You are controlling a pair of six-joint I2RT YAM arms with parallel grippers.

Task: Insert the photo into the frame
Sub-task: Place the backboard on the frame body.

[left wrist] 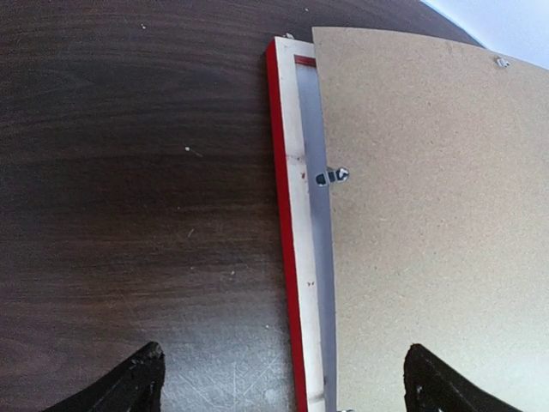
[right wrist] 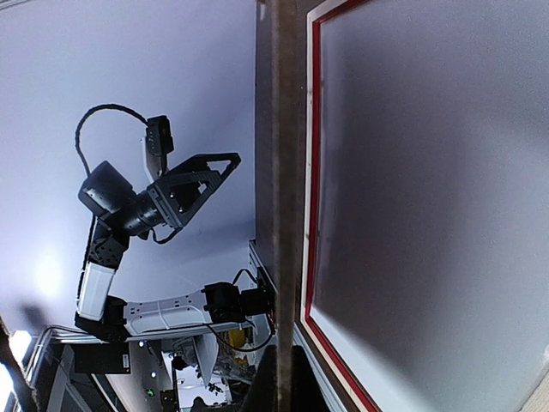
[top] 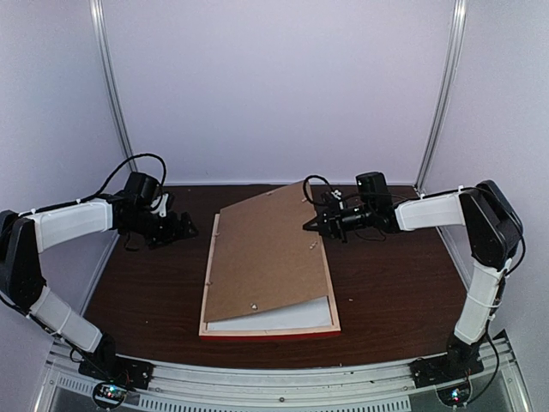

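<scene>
The right arm reaches in from the side, forearm nearly level. Its end effector [top: 310, 226] is clamped on the right edge of the brown backing board [top: 266, 257], close to the far corner, holding that side tilted up off the frame [top: 208, 283]. The frame lies face down on the dark wooden surface [top: 386, 283] just below and left of this end effector, pale wood up, its red edge along the near side. A white sheet [top: 283, 315] shows inside it under the board's near end; I cannot tell whether this is the photo. The left arm is bent at the elbow, its end effector [top: 187, 228] apart and empty, with the frame just to its right. The left wrist view shows a small metal clip [left wrist: 333, 176] at the board's edge, ahead between the spread fingers [left wrist: 129, 382]. Only the right wrist view shows the board [right wrist: 287, 215] edge-on and the frame's [right wrist: 310, 172] interior beneath it.
</scene>
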